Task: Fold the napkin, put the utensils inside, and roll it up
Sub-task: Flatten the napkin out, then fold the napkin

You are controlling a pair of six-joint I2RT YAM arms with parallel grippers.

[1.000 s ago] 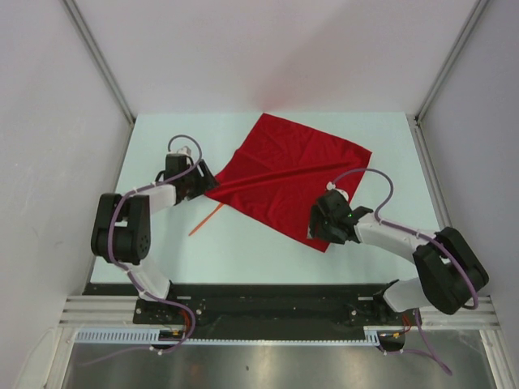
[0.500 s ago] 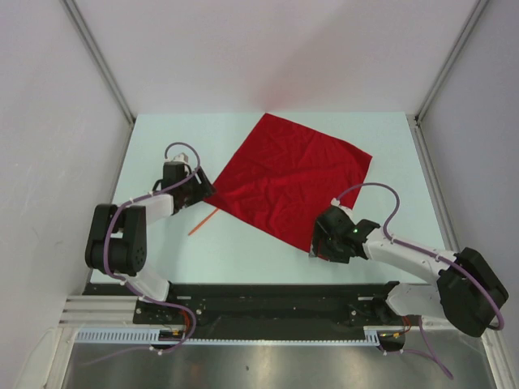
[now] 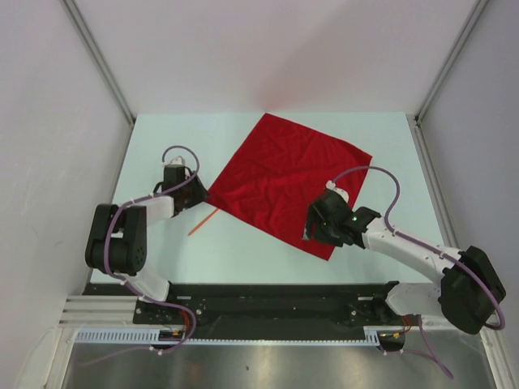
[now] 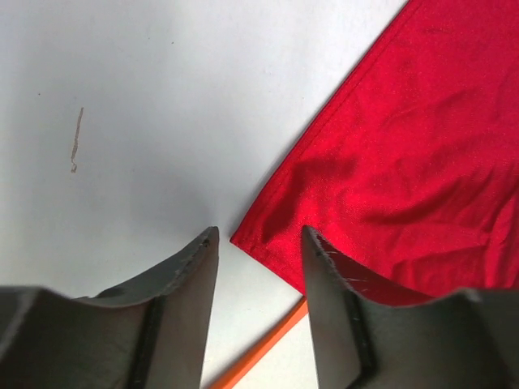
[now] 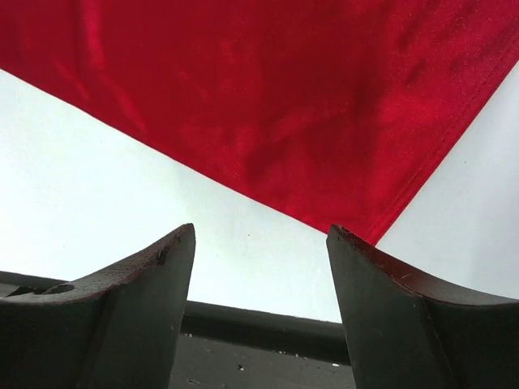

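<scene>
The red napkin [image 3: 288, 180] lies spread flat as a diamond on the white table; it also shows in the left wrist view [image 4: 422, 154] and the right wrist view [image 5: 276, 97]. My left gripper [image 3: 199, 194] [image 4: 258, 237] is open at the napkin's left corner, whose tip sits in the gap between the fingertips without being pinched. The orange utensil [image 3: 203, 220] [image 4: 261, 355] lies on the table just below that corner, partly under my left fingers. My right gripper [image 3: 315, 231] [image 5: 261, 232] is open and empty beside the napkin's near corner [image 5: 369, 231].
The table [image 3: 243, 247] is boxed in by white walls on the left, right and back. Its dark front edge [image 5: 259, 320] runs close below my right gripper. A small brown mark [image 4: 75, 142] is on the table left of the napkin.
The raised fold across the napkin has gone and the cloth lies flat. My left jaws have narrowed around the left corner. My right arm dipped toward the front edge and came back.
</scene>
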